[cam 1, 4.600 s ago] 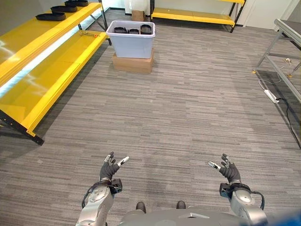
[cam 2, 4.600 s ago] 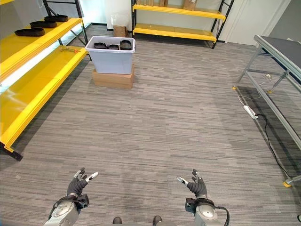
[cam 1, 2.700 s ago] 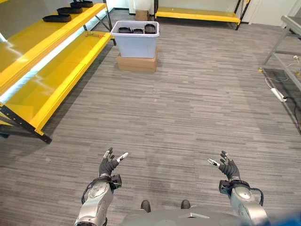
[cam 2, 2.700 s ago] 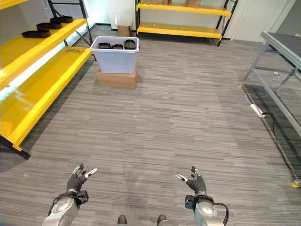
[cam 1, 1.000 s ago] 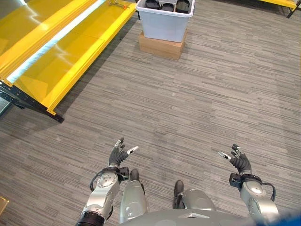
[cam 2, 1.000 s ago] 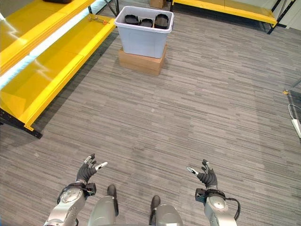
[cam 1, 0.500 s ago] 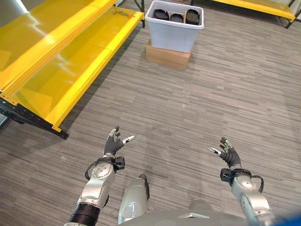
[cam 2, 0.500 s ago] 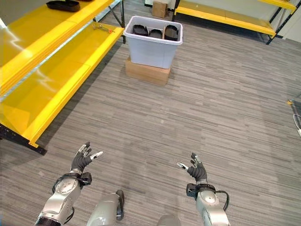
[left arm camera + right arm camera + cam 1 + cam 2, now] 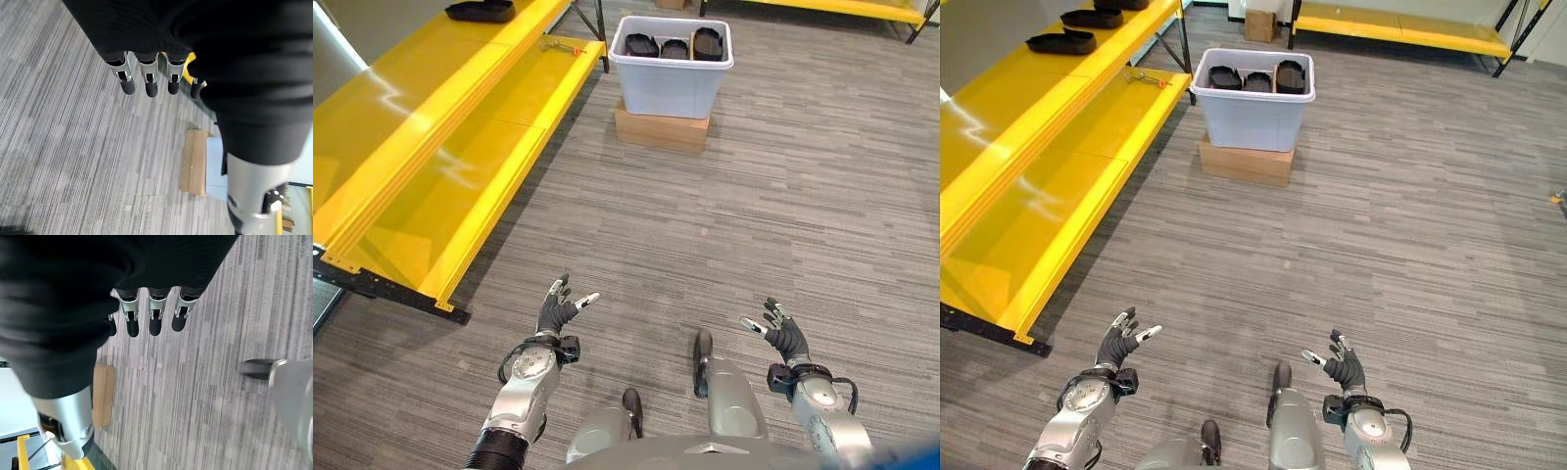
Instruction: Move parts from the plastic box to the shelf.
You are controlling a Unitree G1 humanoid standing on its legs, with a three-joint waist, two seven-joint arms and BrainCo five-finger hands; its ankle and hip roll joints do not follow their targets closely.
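Far ahead, the plastic box [image 9: 1253, 108] sits on a cardboard carton [image 9: 1245, 162], dark parts [image 9: 1257, 78] inside, just beside the yellow shelf [image 9: 1033, 166]. Left hand [image 9: 555, 311] and right hand [image 9: 779, 336] hover over grey floor [image 9: 1371, 255], fingers spread and relaxed, grasping nothing.

L hand [image 9: 555, 311] & R hand [image 9: 779, 336] both raised low in front, fingers spread, holding nothing.
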